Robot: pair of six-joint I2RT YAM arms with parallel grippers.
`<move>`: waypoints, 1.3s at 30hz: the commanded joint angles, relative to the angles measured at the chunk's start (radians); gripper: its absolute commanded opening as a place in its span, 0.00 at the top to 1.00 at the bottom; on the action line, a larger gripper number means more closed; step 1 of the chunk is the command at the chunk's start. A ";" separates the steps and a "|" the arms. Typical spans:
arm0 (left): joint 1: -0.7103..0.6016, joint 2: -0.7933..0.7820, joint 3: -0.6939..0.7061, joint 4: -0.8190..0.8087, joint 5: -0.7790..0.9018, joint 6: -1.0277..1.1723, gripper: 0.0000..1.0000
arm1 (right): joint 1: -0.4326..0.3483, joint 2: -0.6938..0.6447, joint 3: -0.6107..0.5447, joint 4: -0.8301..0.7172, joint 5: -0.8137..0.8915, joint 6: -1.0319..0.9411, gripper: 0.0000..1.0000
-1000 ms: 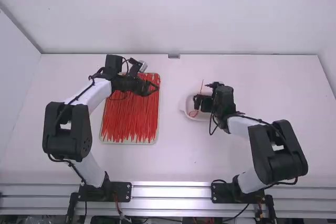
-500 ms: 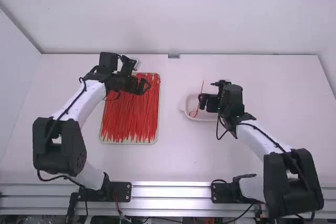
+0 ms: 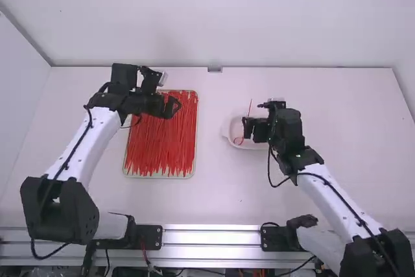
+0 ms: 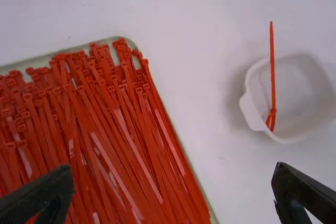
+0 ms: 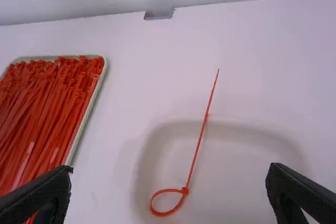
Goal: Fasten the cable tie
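Leaning over the twelve-o'clock rim of the white plastic bowl (image 4: pixel 304 93), the looped red cable tie (image 4: pixel 272 77) could be knocked out if brushed; left pincer (image 3: pixel 167 105) and right pincer (image 3: pixel 248 128) are seen wide open, empty.

Lighting: bright, even and diffuse, coming from overhead; you get no hard glare on the white table (image 3: pixel 337 95). Shadows: faint and soft-edged, one pale band along the white bowl (image 5: pixel 247 182), another beside the tray (image 3: pixel 159 176). Contrast: bowl nearly merges with table; red cable ties (image 4: pixel 105 145) stand out strongly.
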 commanded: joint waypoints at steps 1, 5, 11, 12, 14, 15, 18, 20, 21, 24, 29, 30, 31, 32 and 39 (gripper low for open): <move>-0.006 -0.022 -0.013 -0.006 0.002 -0.003 0.01 | 0.021 -0.033 -0.006 -0.010 0.063 0.002 0.01; -0.006 -0.022 -0.013 -0.014 0.002 -0.006 0.01 | 0.034 -0.036 -0.006 -0.007 0.065 -0.002 0.01; 0.045 -0.078 -0.069 0.041 -0.054 -0.062 0.06 | -0.024 -0.094 -0.063 -0.047 0.056 -0.060 0.07; 0.045 -0.091 -0.082 0.054 -0.067 -0.074 0.08 | -0.038 -0.107 -0.077 -0.047 0.056 -0.073 0.08; 0.045 -0.111 -0.102 0.074 -0.087 -0.095 0.10 | -0.060 -0.129 -0.099 -0.047 0.056 -0.095 0.11; 0.045 -0.125 -0.116 0.089 -0.101 -0.109 0.11 | -0.076 -0.145 -0.115 -0.047 0.056 -0.111 0.12; 0.045 -0.164 -0.155 0.127 -0.140 -0.126 0.15 | -0.118 -0.187 -0.157 -0.047 0.056 -0.154 0.16; 0.045 -0.197 -0.189 0.161 -0.174 -0.126 0.18 | -0.156 -0.226 -0.195 -0.047 0.056 -0.192 0.20; 0.045 -0.206 -0.197 0.170 -0.183 -0.126 0.19 | -0.166 -0.236 -0.205 -0.047 0.056 -0.202 0.21; 0.045 -0.268 -0.259 0.231 -0.244 -0.126 0.25 | -0.236 -0.305 -0.275 -0.047 0.056 -0.236 0.28; 0.045 -0.365 -0.356 0.328 -0.341 -0.126 0.35 | -0.308 -0.413 -0.383 -0.047 0.056 -0.236 0.39; 0.045 -0.376 -0.367 0.340 -0.353 -0.126 0.36 | -0.308 -0.426 -0.396 -0.047 0.056 -0.236 0.40; 0.045 -0.400 -0.391 0.363 -0.376 -0.126 0.39 | -0.308 -0.451 -0.421 -0.047 0.056 -0.236 0.43; 0.045 -0.429 -0.421 0.393 -0.406 -0.126 0.42 | -0.308 -0.483 -0.453 -0.047 0.056 -0.236 0.46; 0.045 -0.586 -0.577 0.528 -0.450 -0.126 0.57 | -0.308 -0.642 -0.612 -0.047 0.056 -0.236 0.62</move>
